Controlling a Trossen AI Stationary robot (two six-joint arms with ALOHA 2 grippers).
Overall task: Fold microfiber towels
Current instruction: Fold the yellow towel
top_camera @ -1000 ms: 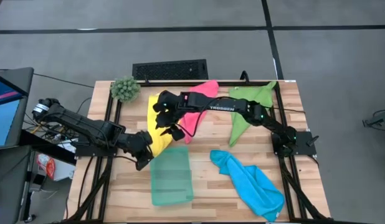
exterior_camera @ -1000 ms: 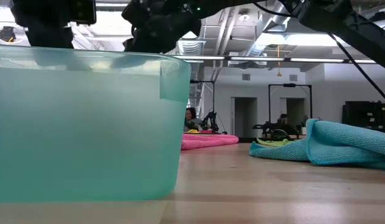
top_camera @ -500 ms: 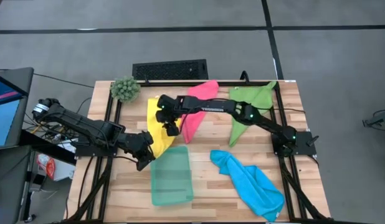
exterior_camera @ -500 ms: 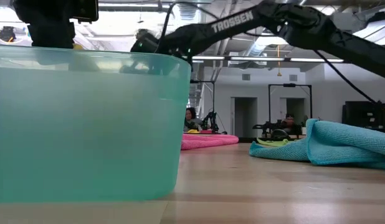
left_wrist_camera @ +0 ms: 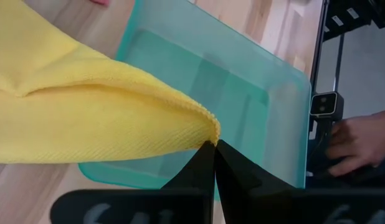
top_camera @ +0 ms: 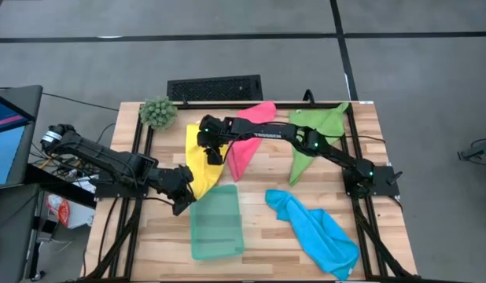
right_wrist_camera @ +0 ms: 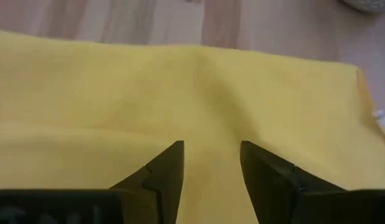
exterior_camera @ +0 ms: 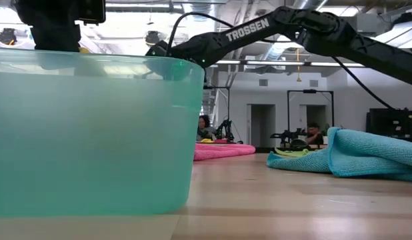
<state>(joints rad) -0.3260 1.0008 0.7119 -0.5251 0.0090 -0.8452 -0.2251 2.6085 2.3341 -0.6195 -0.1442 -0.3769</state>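
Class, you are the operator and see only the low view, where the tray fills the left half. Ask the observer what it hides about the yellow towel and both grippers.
Operator: Is a yellow towel behind the tray?
Observer: Yes, the yellow towel lies beyond the tray, beside the pink towel.
Operator: Does the left gripper hold it?
Observer: The left gripper is shut on a corner of it, above the tray.
Operator: And the right gripper?
Observer: The right gripper is open, over the towel's far part.
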